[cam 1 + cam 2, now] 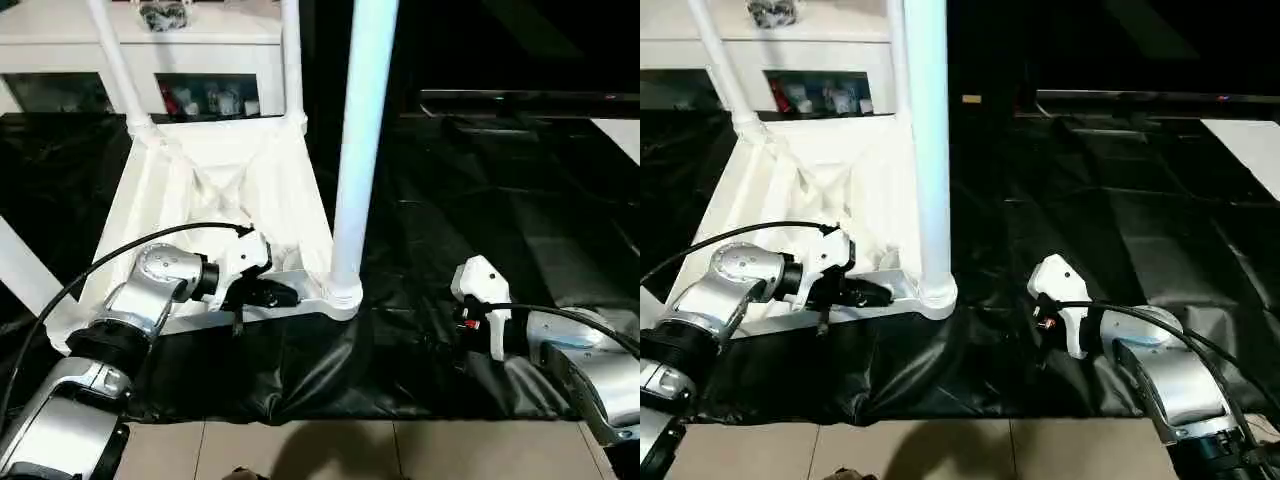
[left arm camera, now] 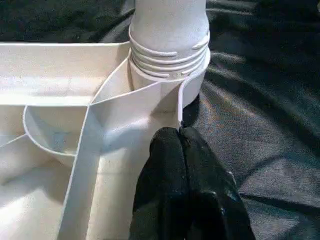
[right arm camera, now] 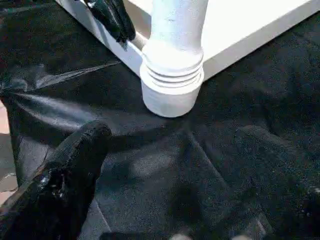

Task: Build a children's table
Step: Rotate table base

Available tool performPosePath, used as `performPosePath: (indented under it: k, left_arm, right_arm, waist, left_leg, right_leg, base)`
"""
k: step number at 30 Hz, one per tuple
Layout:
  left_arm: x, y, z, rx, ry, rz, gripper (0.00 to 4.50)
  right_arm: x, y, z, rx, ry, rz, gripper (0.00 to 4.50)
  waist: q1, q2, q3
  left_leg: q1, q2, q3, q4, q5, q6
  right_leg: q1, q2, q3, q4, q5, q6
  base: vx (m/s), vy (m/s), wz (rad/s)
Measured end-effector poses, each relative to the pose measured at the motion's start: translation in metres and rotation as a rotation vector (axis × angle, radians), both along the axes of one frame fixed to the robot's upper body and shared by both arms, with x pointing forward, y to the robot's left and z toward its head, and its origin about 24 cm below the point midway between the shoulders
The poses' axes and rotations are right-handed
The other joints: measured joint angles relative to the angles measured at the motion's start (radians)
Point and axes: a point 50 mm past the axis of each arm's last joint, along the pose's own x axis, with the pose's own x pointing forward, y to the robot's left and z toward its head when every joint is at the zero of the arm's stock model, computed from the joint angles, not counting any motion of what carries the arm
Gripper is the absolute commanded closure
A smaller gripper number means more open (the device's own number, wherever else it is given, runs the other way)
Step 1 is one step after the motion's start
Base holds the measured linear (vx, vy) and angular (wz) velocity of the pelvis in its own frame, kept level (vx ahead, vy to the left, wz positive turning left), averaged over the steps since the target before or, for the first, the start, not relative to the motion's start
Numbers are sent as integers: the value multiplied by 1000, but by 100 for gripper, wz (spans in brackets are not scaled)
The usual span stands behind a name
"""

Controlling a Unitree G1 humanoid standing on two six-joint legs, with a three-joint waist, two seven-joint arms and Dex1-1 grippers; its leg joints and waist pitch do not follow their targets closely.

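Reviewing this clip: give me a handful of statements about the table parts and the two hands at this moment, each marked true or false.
1. The tabletop lies with its ribbed underside up on the black sheet. True.
2. The left hand is wide open. False: its fingers are pressed together, at the tabletop's rim beside the near corner socket.
3. A leg stands upright in that near corner socket. True.
4. The right hand grips that leg. False: it is open, apart from the leg, over the black sheet.
5. All legs lie flat on the sheet. False: further legs stand at the tabletop's far corners.
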Motion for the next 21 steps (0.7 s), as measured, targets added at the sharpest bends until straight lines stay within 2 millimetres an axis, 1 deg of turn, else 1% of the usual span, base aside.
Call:
performPosePath:
  k: [1, 3, 6, 7, 10, 11, 13, 14, 16, 21]
  left_arm:
    - [0, 1, 0, -10, 24, 15, 449]
    - [-1, 3, -1, -28, 65, 30, 418]
    - [-2, 3, -3, -34, 91, 29, 390]
    - [-3, 4, -4, -33, 102, 30, 390]
    - [-5, 7, -9, -33, 132, 36, 354]
    - [-5, 7, -9, -35, 142, 36, 354]
    - [-6, 7, -10, -40, 156, 42, 338]
    - [-6, 7, -10, -39, 157, 44, 318]
    - [-5, 7, -9, -25, 133, 41, 309]
    - [-4, 8, -10, -9, 100, 41, 309]
  right_arm:
    - [0, 0, 0, 0, 0, 0, 0]
    - [0, 0, 0, -1, 0, 0, 0]
    - [0, 0, 0, -2, 0, 2, 0]
    - [0, 1, 0, -2, 0, 3, 0]
    - [1, 2, 1, -3, -3, 10, 0]
    - [1, 2, 1, -3, -4, 10, 0]
    - [1, 2, 1, -3, -4, 11, 0]
    - [1, 3, 1, -3, -4, 12, 0]
    - [2, 3, 2, -4, -6, 14, 0]
    - [2, 4, 2, -5, -7, 18, 0]
  waist:
    - [-1, 0, 0]
    - [-2, 0, 0]
    - [-1, 0, 0]
    - [-1, 0, 0]
    - [2, 0, 0]
    - [4, 0, 0]
    - [6, 0, 0]
    - [7, 0, 0]
    - [8, 0, 0]
    - [8, 0, 0]
  left_leg:
    - [0, 0, 0, 0, 0, 0]
    - [0, 0, 0, 0, 0, 0]
    - [-1, -1, 0, 0, 0, 0]
    - [-1, -1, 0, 0, 0, 0]
    - [-1, -1, 0, 0, 0, 0]
    - [-2, -1, 1, 0, 0, 0]
    - [-2, -1, 1, 0, 0, 0]
    - [-2, -1, 1, 0, 0, 0]
    - [-2, -1, 1, 0, 0, 0]
    - [-2, -1, 1, -1, -1, -1]
  right_leg:
    - [0, 0, 0, 0, 0, 0]
    - [-1, -1, 0, 0, 0, 0]
    - [-1, -1, 0, 0, 0, 0]
    - [-1, -1, 0, 0, 0, 0]
    - [-2, -1, 0, 0, 1, -2]
    - [-2, -1, 0, 0, 2, -4]
    - [-2, -1, 0, 0, 4, -6]
    - [-2, -1, 0, 0, 3, -6]
    - [-2, -1, 0, 0, 3, -5]
    - [-2, -1, 0, -1, 2, -4]
  base:
    - [0, 0, 0]
    - [0, 0, 0]
    - [0, 0, 0]
    - [0, 0, 0]
    - [0, 0, 0]
    - [0, 0, 0]
    - [0, 0, 0]
    - [0, 0, 0]
    - [0, 0, 0]
    - [0, 0, 0]
